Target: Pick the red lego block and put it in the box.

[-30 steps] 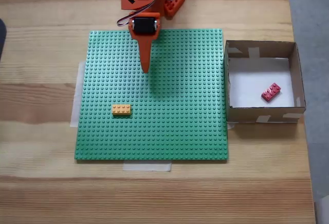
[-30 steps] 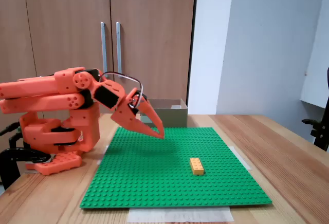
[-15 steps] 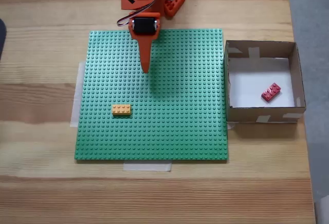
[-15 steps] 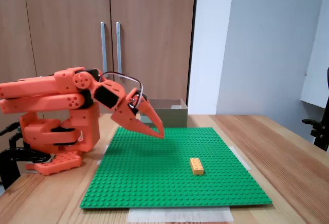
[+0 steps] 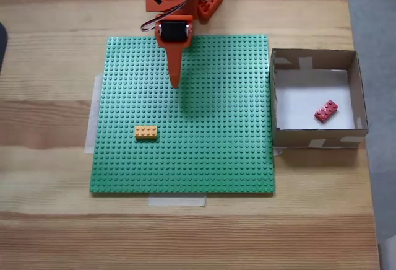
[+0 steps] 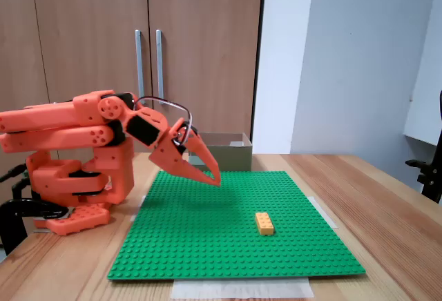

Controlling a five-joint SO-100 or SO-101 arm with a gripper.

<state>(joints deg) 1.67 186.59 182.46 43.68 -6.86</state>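
Well, red lego block [image 5: 326,111] lies inside the box [image 5: 314,138]; gripper [image 5: 175,83], fingers pressed together and empty, should just hold clear.

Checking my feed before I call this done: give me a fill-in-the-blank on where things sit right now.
1. The red lego block lies inside the ____.
2. The yellow brick rests on the green ____.
3. In the top-down fixed view, the box stands to the ____ of the baseplate.
4. The gripper, jaws together, holds ____.

Missing words: box; baseplate; right; nothing
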